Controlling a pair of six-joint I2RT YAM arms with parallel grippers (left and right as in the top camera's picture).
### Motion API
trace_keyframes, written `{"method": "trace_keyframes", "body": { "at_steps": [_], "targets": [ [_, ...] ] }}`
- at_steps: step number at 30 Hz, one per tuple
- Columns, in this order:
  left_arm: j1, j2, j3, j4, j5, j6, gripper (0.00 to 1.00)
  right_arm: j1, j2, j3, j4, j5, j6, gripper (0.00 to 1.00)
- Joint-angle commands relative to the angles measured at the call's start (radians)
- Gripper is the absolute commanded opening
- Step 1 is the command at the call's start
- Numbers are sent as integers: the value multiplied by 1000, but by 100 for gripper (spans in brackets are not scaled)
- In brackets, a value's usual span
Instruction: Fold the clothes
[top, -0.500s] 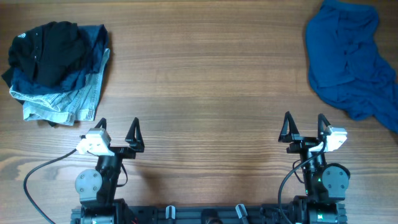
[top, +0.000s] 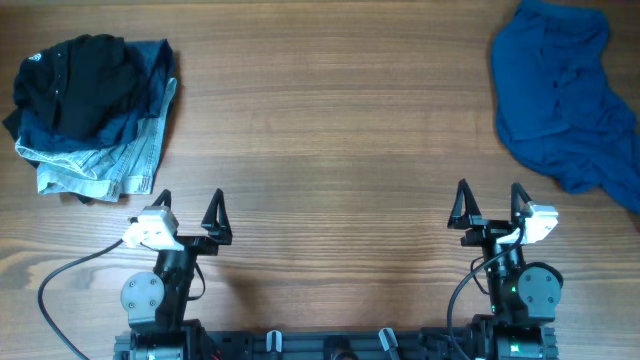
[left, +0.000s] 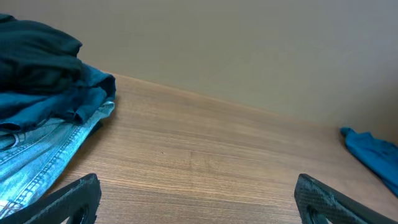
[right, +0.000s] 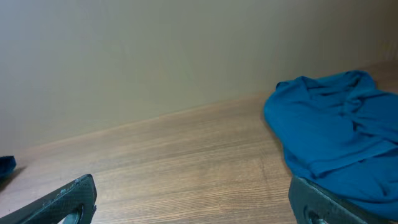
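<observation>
The royal-blue garment (top: 565, 95) lies crumpled at the far right of the table. It also shows in the right wrist view (right: 339, 137) and as a small edge in the left wrist view (left: 373, 155). My left gripper (top: 190, 212) is open and empty near the front edge, left of centre; its fingertips show in the left wrist view (left: 199, 202). My right gripper (top: 490, 205) is open and empty near the front edge, well short of the blue garment; its fingertips show in the right wrist view (right: 199, 199).
A black garment (top: 75, 75) lies heaped on pale denim jeans (top: 110, 155) at the far left, also in the left wrist view (left: 37, 81). The wooden table (top: 330, 150) spans the view, with a plain wall behind it.
</observation>
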Motion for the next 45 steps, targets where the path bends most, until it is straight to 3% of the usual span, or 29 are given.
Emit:
{"method": "trace_keyframes", "body": {
  "at_steps": [1, 34, 38, 41, 45],
  "targets": [
    [-6, -5, -6, -1, 8, -8, 100, 5, -2, -1, 3, 10, 8, 100],
    [-6, -5, -6, 19, 5, -9, 100, 5, -2, -1, 3, 19, 6, 100],
    [-6, -5, -6, 38, 6, -9, 100, 5, -2, -1, 128, 18, 31, 100],
    [-6, -5, -6, 75, 88, -8, 100, 5, -2, 2, 253, -12, 48, 100],
    [-6, 1, 18, 163, 216, -9, 100, 5, 25, 82, 280, -11, -77, 100]
  ]
}}
